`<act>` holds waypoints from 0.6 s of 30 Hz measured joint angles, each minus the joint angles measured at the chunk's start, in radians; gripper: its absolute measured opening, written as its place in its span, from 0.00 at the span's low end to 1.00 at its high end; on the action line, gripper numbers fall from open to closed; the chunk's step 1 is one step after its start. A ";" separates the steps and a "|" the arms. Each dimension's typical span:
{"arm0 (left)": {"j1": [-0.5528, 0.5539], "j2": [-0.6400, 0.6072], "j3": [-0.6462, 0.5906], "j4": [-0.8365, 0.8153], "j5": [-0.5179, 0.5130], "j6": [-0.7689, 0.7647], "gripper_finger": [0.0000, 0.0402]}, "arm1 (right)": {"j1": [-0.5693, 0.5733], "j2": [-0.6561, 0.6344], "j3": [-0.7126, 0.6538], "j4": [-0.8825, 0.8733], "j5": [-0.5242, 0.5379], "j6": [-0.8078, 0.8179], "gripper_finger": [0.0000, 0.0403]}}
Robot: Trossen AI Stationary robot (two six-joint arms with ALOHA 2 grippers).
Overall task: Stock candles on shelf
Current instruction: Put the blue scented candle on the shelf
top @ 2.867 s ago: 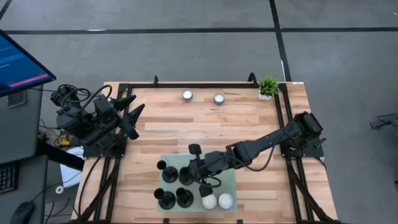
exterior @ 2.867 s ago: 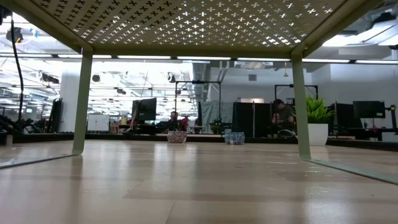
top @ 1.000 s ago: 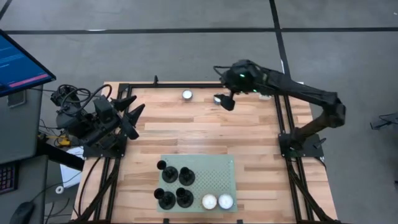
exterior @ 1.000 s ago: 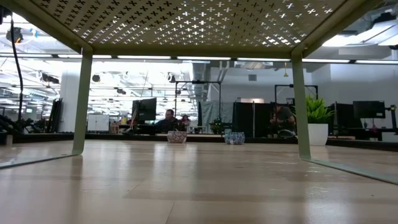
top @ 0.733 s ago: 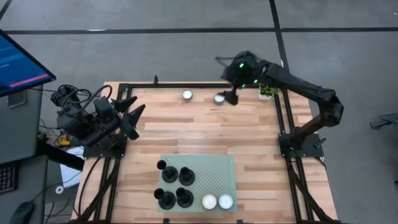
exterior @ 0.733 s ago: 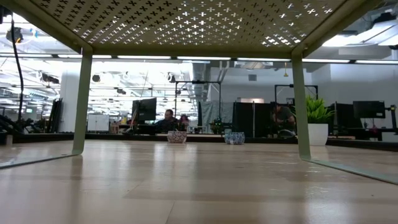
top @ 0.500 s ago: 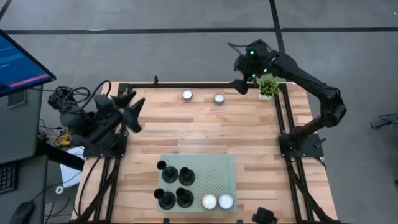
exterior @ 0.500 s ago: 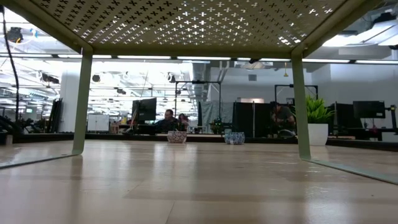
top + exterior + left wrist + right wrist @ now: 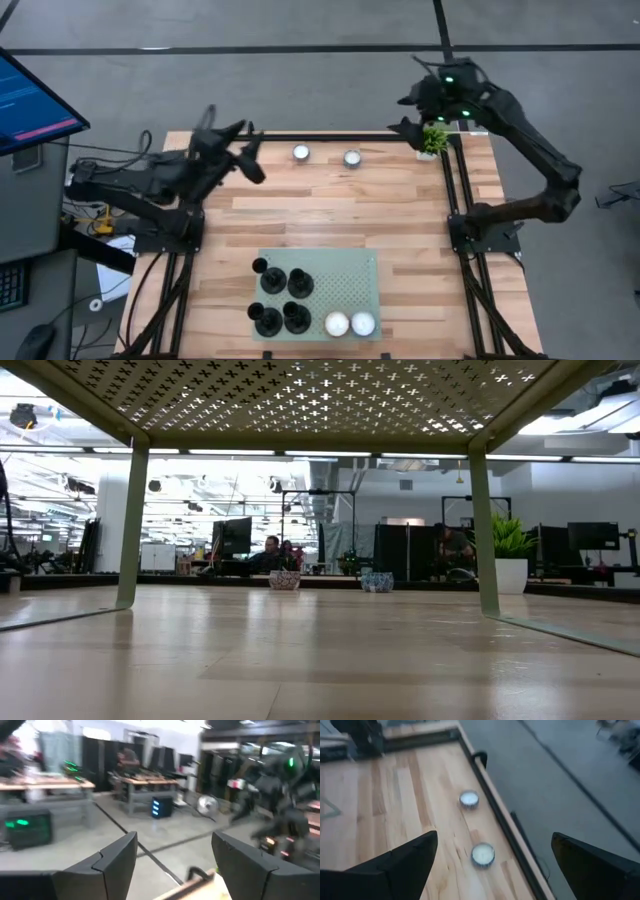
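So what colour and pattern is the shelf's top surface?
Pale green, perforated with a grid of small holes; the shelf shows best in the high view.

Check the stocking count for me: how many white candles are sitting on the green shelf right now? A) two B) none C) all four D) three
A: the high view shows two candles on the shelf at its near edge, while the other two candles sit on the table by its far edge.
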 joint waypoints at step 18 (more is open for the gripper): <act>0.972 0.388 0.386 -0.806 1.235 -0.328 0.65 | 0.007 -0.201 0.000 -0.014 0.026 0.127 0.95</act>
